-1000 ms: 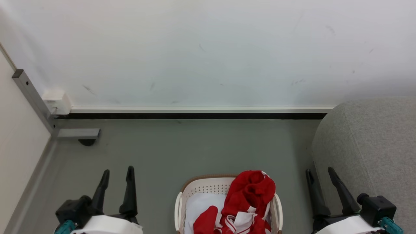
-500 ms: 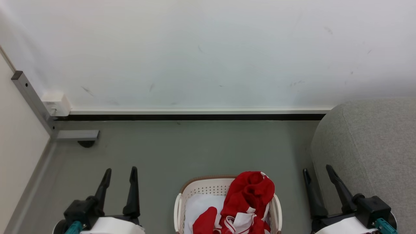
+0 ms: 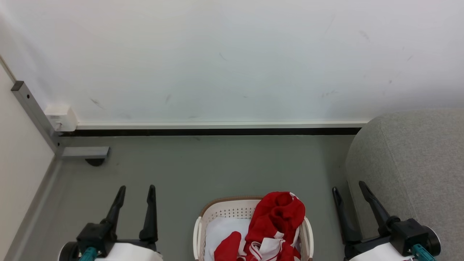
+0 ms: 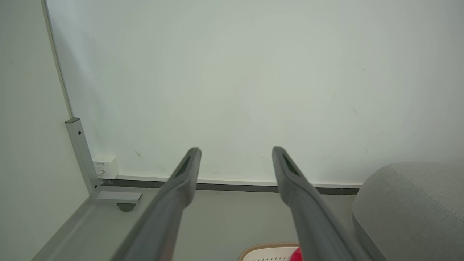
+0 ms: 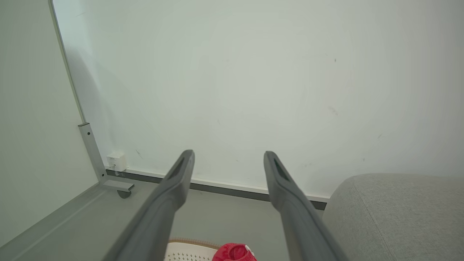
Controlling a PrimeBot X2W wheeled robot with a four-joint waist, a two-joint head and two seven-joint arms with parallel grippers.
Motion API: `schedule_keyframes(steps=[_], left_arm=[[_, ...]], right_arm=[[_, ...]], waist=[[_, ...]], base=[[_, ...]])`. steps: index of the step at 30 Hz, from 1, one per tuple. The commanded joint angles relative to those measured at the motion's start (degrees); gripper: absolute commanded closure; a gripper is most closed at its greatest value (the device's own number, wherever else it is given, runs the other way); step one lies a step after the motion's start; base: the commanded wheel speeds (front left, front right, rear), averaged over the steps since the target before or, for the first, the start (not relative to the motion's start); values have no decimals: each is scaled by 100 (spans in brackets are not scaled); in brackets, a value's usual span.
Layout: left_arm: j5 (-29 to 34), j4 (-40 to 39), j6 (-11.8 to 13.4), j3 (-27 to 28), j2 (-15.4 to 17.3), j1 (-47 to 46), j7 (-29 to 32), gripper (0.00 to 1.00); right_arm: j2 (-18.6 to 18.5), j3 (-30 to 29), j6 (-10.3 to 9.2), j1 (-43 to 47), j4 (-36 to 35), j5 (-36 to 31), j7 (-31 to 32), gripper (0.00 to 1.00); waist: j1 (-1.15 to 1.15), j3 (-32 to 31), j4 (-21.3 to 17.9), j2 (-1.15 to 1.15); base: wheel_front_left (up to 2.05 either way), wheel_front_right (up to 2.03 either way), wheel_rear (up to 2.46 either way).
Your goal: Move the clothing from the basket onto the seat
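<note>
Task not begun; the clothing point(image 3: 277, 221) lies in the basket point(image 3: 232, 208), the seat point(image 3: 409, 163) beside it; left gripper point(image 3: 137, 187) and right gripper point(image 3: 348, 186) flank the basket, jaws released

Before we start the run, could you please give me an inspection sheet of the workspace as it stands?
Surface: grey floor; the basket stands on it.
Job's things: red clothing heaped in the basket, rising above its rim, beside a white cloth; grey seat to the right, nothing seen on the part in view.
Clutter: nothing seen.
Hands: left hand open and empty, left of the basket; right hand open and empty, right of the basket, by the seat's edge.
Cables: nothing seen.
Surroundings: white wall with faint scuffs; white box at its foot; metal post in the left corner.
</note>
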Motion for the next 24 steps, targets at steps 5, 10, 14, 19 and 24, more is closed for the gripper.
schedule_keyframes(steps=[5,10,14,19,24], left_arm=[[-59,-4,-31,27,43,-19,-4,0],[-100,12,-52,37,43,-30,-4,0],[-119,15,-51,51,43,-40,-4,0],[-176,11,-61,83,43,-42,-4,0],[-193,-15,-76,115,42,-40,-4,0]], right_arm=[[-24,-2,-11,-38,20,-18,-2,0],[-24,-5,-12,-53,23,8,-2,0],[-24,-13,-12,-56,17,18,-2,0],[-24,-42,-12,-61,11,17,-2,0],[-25,-90,-12,-71,-18,37,-2,0]], waist=[[0,-2,3,0],[0,12,3,0],[0,34,-2,0],[0,63,-19,0],[0,103,-59,0]], base=[[0,0,0],[0,0,0],[0,0,0],[0,0,0],[0,0,0]])
